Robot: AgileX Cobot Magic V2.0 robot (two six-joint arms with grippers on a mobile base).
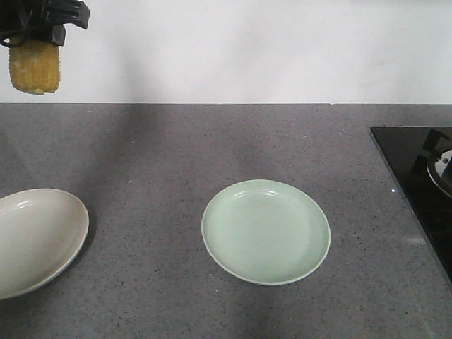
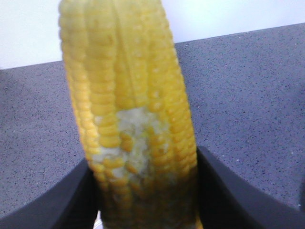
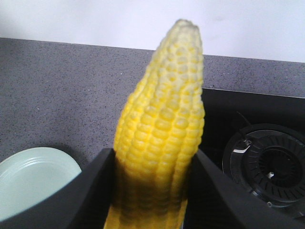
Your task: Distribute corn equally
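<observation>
My left gripper (image 2: 147,191) is shut on a yellow corn cob (image 2: 128,100) with a patch of missing kernels. In the front view that cob (image 1: 34,66) hangs from the left gripper (image 1: 44,30) at the top left, high above the counter. My right gripper (image 3: 153,191) is shut on a second, tapered corn cob (image 3: 164,119), which points up and away; this gripper is out of the front view. A pale green plate (image 1: 266,231) lies empty at the counter's middle, its edge also showing as the green plate (image 3: 28,181) in the right wrist view. A beige plate (image 1: 35,236) lies empty at the left edge.
The grey speckled counter (image 1: 155,155) runs back to a white wall (image 1: 247,49). A black glass hob (image 1: 417,176) with a gas burner (image 3: 269,164) occupies the right side.
</observation>
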